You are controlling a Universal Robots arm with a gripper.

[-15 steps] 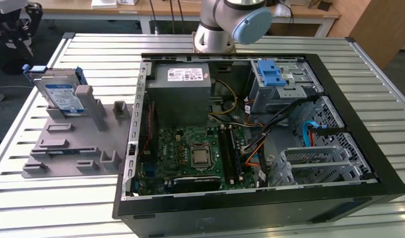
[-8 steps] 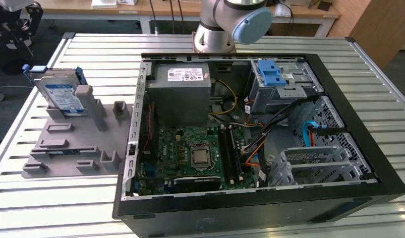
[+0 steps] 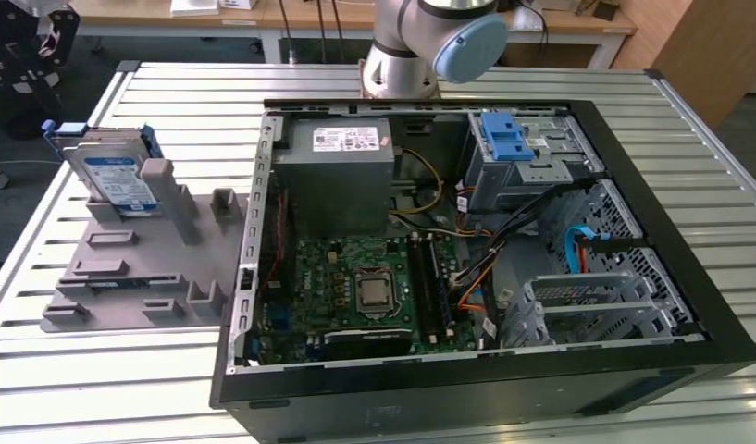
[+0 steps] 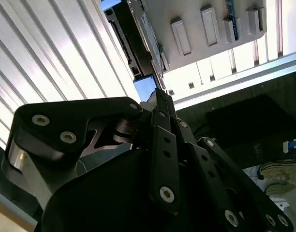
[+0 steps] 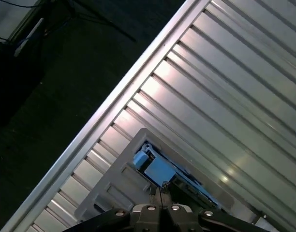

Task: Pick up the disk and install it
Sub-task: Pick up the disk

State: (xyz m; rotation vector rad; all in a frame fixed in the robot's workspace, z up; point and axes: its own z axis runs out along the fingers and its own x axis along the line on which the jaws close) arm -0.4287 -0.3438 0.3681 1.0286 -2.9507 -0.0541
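Beside the computer case (image 3: 477,393), on the exterior view's left, I see the disk (image 3: 116,176) standing on edge in a grey rack (image 3: 118,268), with bare slats of the table (image 3: 167,92) all round. In both wrist views the gripper (image 4: 160,94) (image 5: 160,191) has its fingers drawn together with nothing between them. The tips are just by the disk's blue frame; I can't tell if they touch. In the first wrist view, the table's rim lies near the rack, with dark floor (image 5: 41,96) beyond.
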